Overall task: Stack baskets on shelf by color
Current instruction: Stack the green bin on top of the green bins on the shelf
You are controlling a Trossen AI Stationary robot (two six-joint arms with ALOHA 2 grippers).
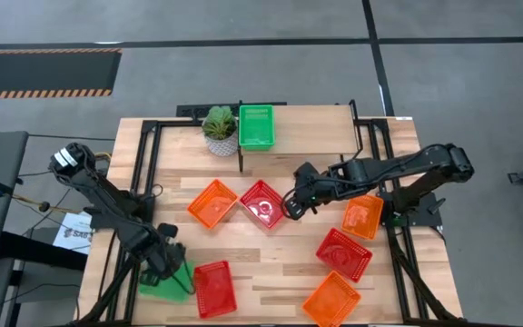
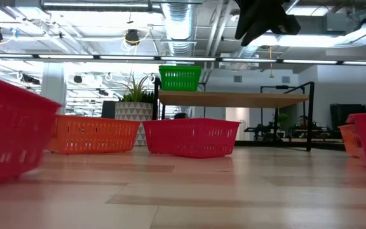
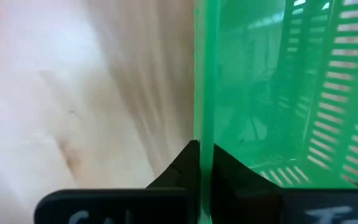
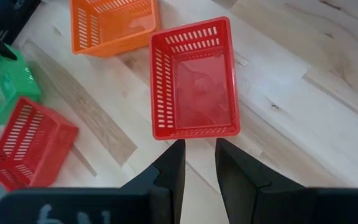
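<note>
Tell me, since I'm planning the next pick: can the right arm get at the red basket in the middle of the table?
Probably yes. The right gripper hovers just beside that red basket, fingers apart and empty, nothing between them.

Shelf (image 1: 311, 123): light wood top, black legs. On it a green basket (image 1: 255, 126), mesh sides. Beside shelf, plant (image 1: 219, 123): green leaves, white pot with grey triangle pattern. In front of shelf: orange basket (image 1: 212, 203), red basket (image 1: 262, 203), slotted walls. Tabletop (image 1: 271, 259): pale wood planks.
</note>
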